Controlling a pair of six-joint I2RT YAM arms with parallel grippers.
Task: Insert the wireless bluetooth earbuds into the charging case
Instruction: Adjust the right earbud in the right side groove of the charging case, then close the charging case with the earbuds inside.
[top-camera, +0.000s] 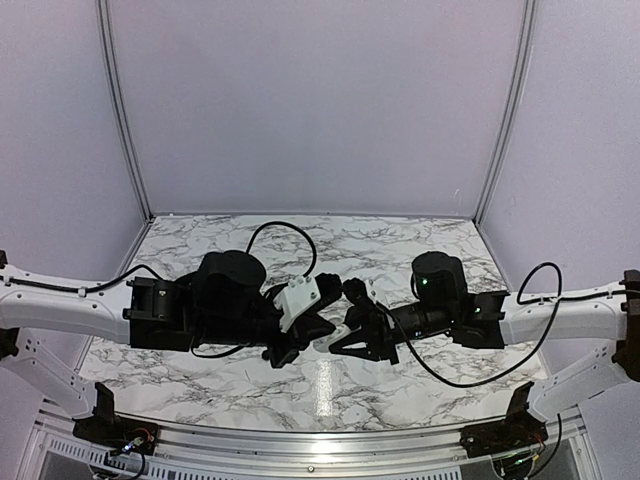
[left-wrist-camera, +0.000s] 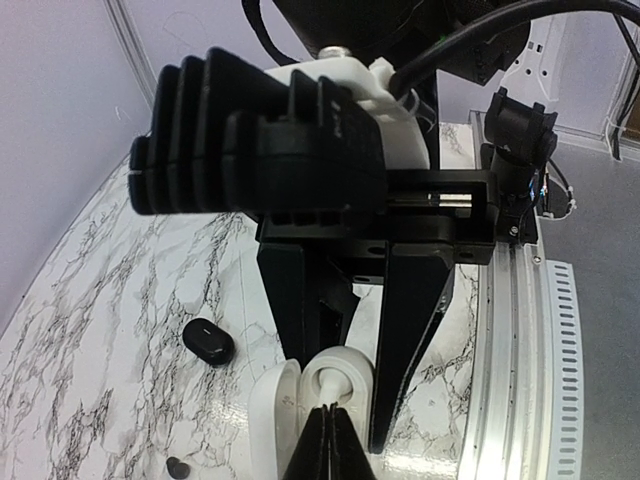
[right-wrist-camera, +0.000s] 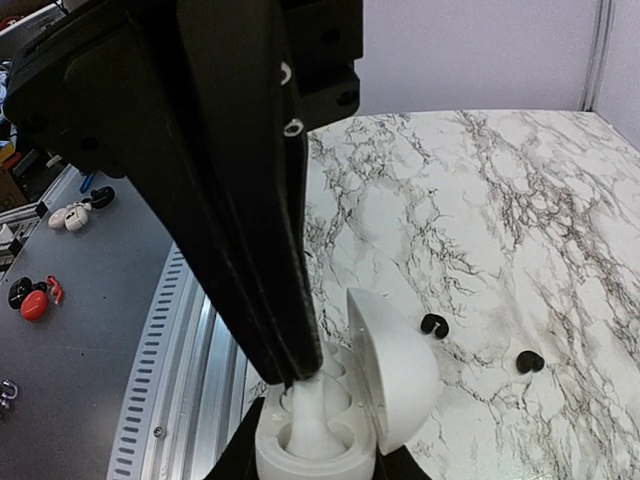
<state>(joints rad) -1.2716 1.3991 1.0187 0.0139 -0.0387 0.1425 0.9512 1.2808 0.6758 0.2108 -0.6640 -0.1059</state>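
Marble table: the two grippers meet tip to tip over its near middle.

Right gripper: closed on the charging case. The case is white. The fingers sit on either side of its base, and the lid is swung open.

Left gripper: fingers pressed together, tips pointing down into the open base. We cannot tell whether they pinch anything or merely push.

Earbud: a white piece stands in one well, directly under the left tips and touching them as far as we can see. We judge this to be the seating step for that bud, which is in its well but perhaps not fully down.

The left finger hides the second well, so we cannot say whether it is filled. The lid is not yet shut.

On the table beyond the case, well apart from both grippers, lie one small black piece and another black piece. Both are too small to identify; they may be earbuds left to load.
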